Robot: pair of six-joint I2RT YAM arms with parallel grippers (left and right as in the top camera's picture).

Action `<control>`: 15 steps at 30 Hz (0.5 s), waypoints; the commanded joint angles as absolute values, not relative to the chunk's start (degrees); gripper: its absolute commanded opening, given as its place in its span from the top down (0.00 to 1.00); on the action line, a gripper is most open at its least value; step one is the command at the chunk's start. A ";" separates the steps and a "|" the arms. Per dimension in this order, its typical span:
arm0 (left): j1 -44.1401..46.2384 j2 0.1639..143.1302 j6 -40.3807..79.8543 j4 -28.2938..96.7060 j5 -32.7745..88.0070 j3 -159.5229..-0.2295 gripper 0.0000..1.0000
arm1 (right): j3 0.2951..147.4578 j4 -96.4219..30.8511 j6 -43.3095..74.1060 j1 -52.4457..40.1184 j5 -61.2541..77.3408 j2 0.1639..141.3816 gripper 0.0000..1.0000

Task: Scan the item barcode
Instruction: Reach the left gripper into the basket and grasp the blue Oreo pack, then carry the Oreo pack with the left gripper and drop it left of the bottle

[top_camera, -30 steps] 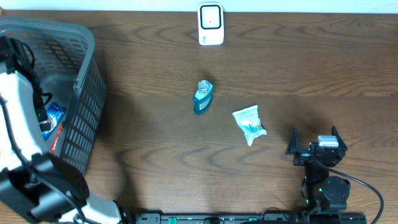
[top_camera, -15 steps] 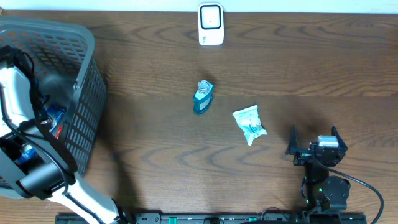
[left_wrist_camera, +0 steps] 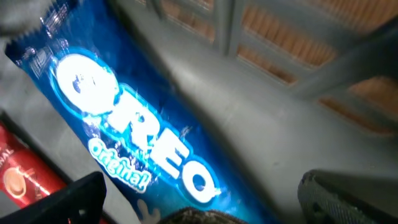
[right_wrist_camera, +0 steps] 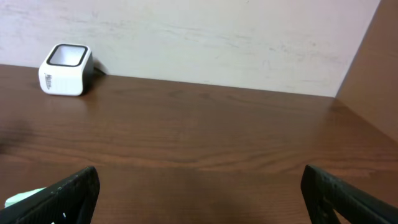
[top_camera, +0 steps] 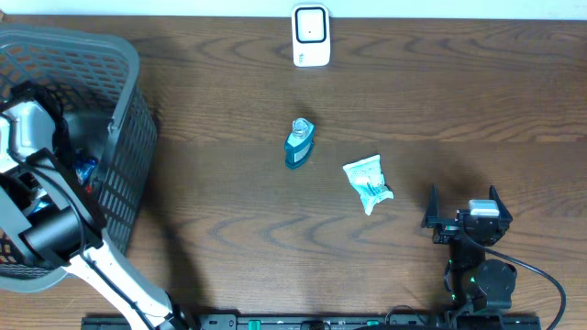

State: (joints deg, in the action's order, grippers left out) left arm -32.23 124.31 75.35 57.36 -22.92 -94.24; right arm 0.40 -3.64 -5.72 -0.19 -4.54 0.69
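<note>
Left gripper (left_wrist_camera: 211,208) is down inside the grey basket (top_camera: 126,156), jaws wide apart, nothing between them. Both fingertips sit at the bottom edge of the wrist view, straddling the lower end of the Oreo packet (left_wrist_camera: 137,143). Likely step: pick the packet out for scanning.

Advice for the grab:
- The packet runs diagonally under the jaws, so closing across its narrow width should work better than gripping along its length.
- The red packet (left_wrist_camera: 25,174) lies just beside the left finger. Keep that finger off it or both come up together.
- The basket wall is near on the right side, so the lift should be straight up before swinging out.
- The film looks glossy and slippery, so a firm pinch is needed; the contents are probably brittle.

Right gripper (top_camera: 463,203) is parked at the near right of the table (top_camera: 440,101), jaws apart and empty.

The packet is blue, with the white "OREO" logo and "original" facing up, and lies flat on the basket floor. No barcode is visible on this face; it is probably underneath, so expect a flip before presenting it.

The white scanner (top_camera: 311,35) stands at the far edge, well apart from the basket. A teal bottle (top_camera: 299,144) and a white sachet (top_camera: 368,184) lie mid-table.
</note>
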 commanded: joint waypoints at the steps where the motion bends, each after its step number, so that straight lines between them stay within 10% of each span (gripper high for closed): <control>1: -32.51 127.63 73.06 57.56 -23.16 -93.97 0.02 | 0.34 -3.88 -6.48 -0.64 -4.84 0.34 0.01; 2: -32.51 128.27 73.01 57.91 -23.16 -93.97 0.02 | 0.34 -3.88 -6.48 -0.64 -4.84 0.34 0.01; 7: -32.51 128.64 71.72 60.10 -23.16 -93.97 0.88 | 0.34 -3.88 -6.48 -0.64 -4.84 0.34 0.01; 15: -32.38 124.25 63.37 60.58 -23.14 -94.06 0.93 | 0.34 -3.88 -6.48 -0.64 -4.84 0.34 0.01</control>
